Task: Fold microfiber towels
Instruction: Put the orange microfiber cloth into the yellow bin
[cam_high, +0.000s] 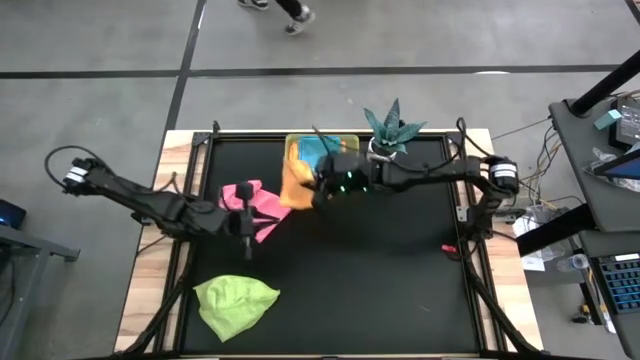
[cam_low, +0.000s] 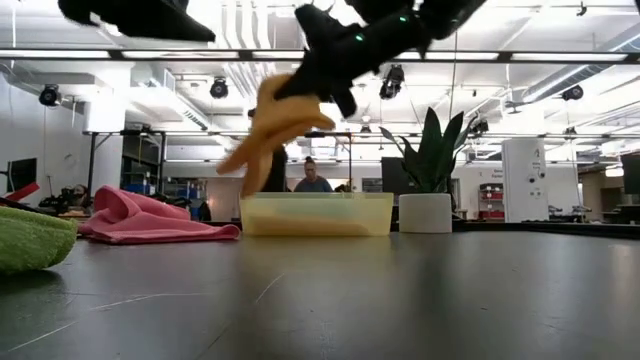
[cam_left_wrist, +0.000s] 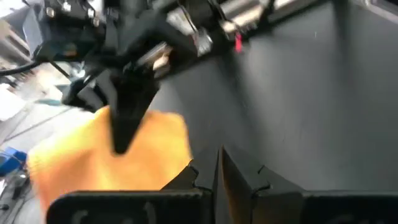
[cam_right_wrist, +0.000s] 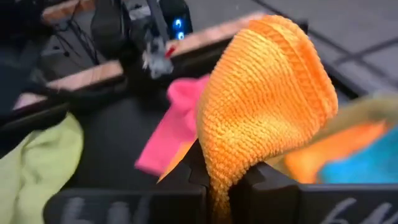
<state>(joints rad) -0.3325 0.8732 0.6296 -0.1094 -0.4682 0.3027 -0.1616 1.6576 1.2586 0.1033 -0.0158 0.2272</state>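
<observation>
My right gripper (cam_high: 322, 192) is shut on an orange-yellow towel (cam_high: 296, 185), which hangs above the table just left of the yellow tray (cam_low: 315, 215). The tray holds a turquoise-blue towel (cam_high: 322, 150) and another orange-yellow one (cam_right_wrist: 329, 152). A pink towel (cam_high: 255, 205) lies crumpled on the mat at centre left. A lime green towel (cam_high: 235, 300) lies crumpled near the front left. My left gripper (cam_high: 246, 238) is shut and empty, raised beside the pink towel's near edge. My right gripper pinches a bunched fold of the orange-yellow towel (cam_right_wrist: 219, 167) between its two fingers. In the low view the fingers slant down from the table's right side. The towel hangs below them (cam_low: 268, 135), slack and lifted clear of the table.
A small teal spiky plant in a white pot (cam_high: 388, 130) stands at the back, right of the tray. The black mat (cam_high: 380, 270) is bare at centre and right. A small red thing (cam_high: 449, 249) lies near the right edge. People show in the room beyond (cam_low: 314, 178).
</observation>
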